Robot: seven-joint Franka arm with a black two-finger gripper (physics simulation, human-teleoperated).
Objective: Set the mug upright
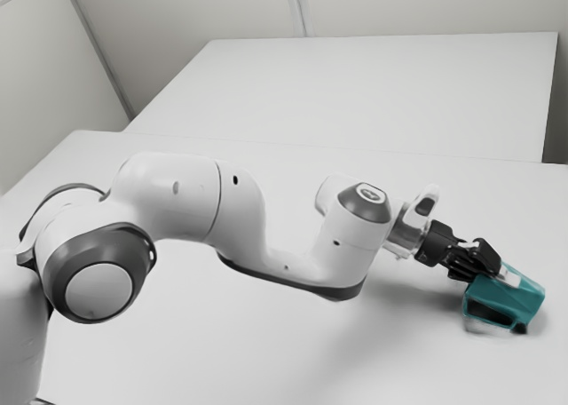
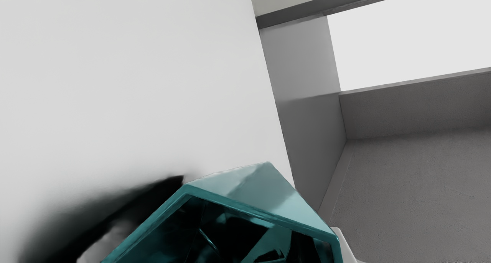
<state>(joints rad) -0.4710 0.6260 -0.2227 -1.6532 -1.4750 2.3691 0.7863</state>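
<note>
Smooth white counter lay under my black two-finger pincer, which gripped a tilted, glossy teal mug best turned slowly base-down before release.

White tbl, 2nd white tbl behind it, pale walls, rough grey flr

At the exterior view's right, my jaws have the mug between them, over the bench; behind stands another table.
</note>
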